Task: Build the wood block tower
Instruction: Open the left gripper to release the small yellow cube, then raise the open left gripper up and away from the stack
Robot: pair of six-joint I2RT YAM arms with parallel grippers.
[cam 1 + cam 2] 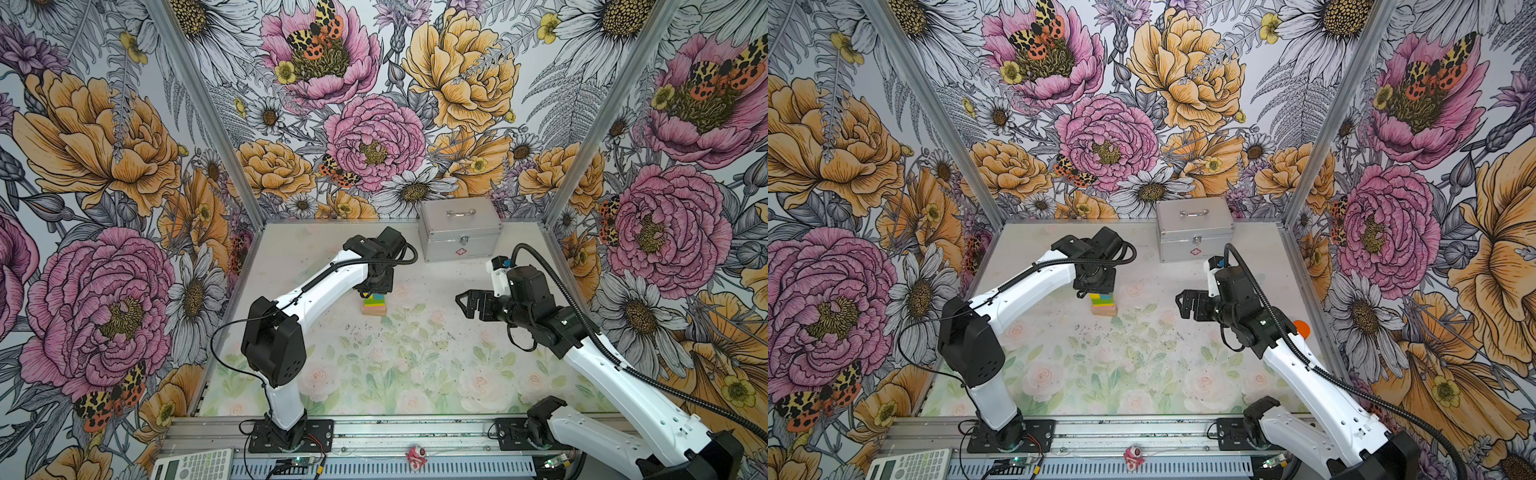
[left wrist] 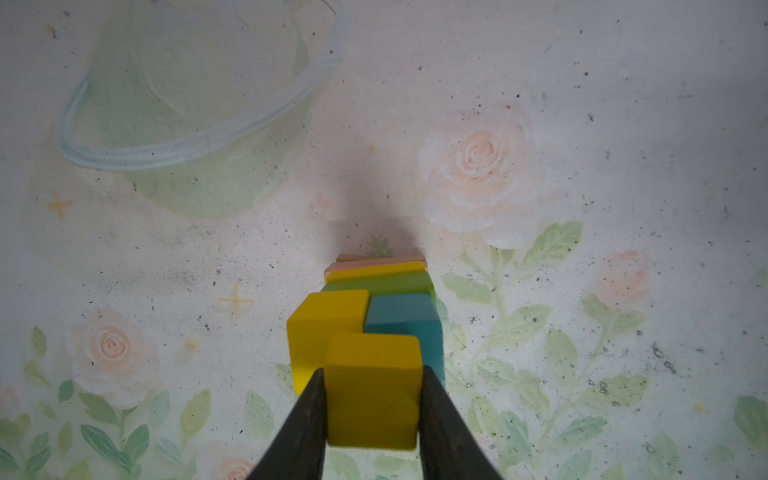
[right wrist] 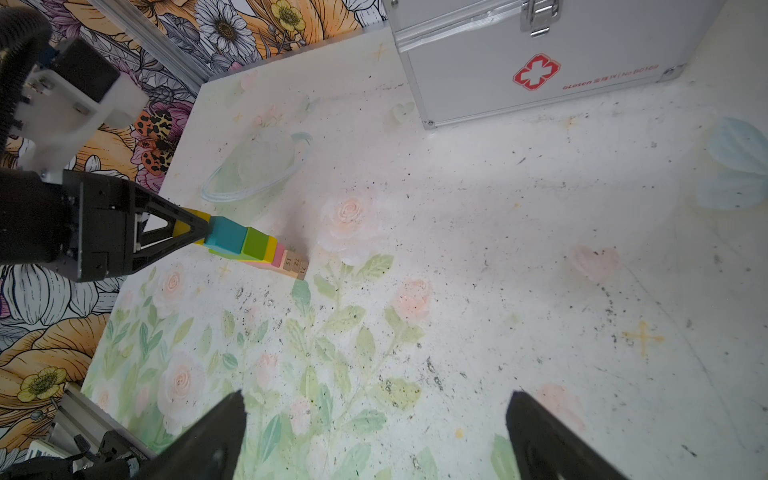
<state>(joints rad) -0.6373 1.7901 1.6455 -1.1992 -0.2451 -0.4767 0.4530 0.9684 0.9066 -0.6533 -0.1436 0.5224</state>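
The left claw (image 1: 1094, 291) hangs directly over the tower (image 1: 1104, 304) on the table (image 1: 1142, 374), the right claw (image 1: 1180, 306) gapes well apart, and a silver case (image 1: 1196, 228) stands behind.

Two high overviews, two wrist close-ups

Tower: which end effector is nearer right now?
Left. The left end effector is directly above the tower, fingers against the top yellow cube's sides. The right end effector hangs open off to the tower's right in both top views, clear of it.
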